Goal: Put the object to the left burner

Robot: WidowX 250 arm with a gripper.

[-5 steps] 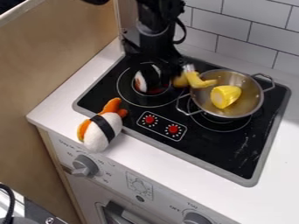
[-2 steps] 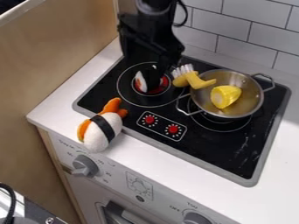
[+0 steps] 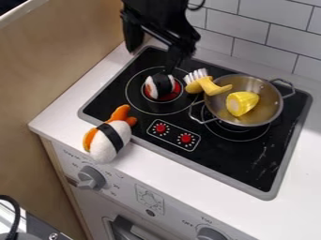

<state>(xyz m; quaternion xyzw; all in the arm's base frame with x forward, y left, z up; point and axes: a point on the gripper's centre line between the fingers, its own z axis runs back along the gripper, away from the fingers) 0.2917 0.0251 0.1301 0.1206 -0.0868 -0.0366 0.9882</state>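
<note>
Where the small banded sushi toy [image 3: 163, 84] rested on the left burner [image 3: 171, 92], the black gripper [image 3: 151, 60] was found above and behind it, its fingers spread wide and gripping nothing, though contact between one fingertip and the toy could not be ruled out. I judged the placement sound and only the withdrawal outstanding: a slow, straight lift, fingers kept apart, would best avoid rolling the toy or snagging the yellow brush [image 3: 205, 86] beside the metal pot [image 3: 266, 110].

Sushi roll [image 3: 159, 86] on left burner [image 3: 173, 90], toy vegetable [image 3: 241, 103] in pot [image 3: 268, 108]
</note>
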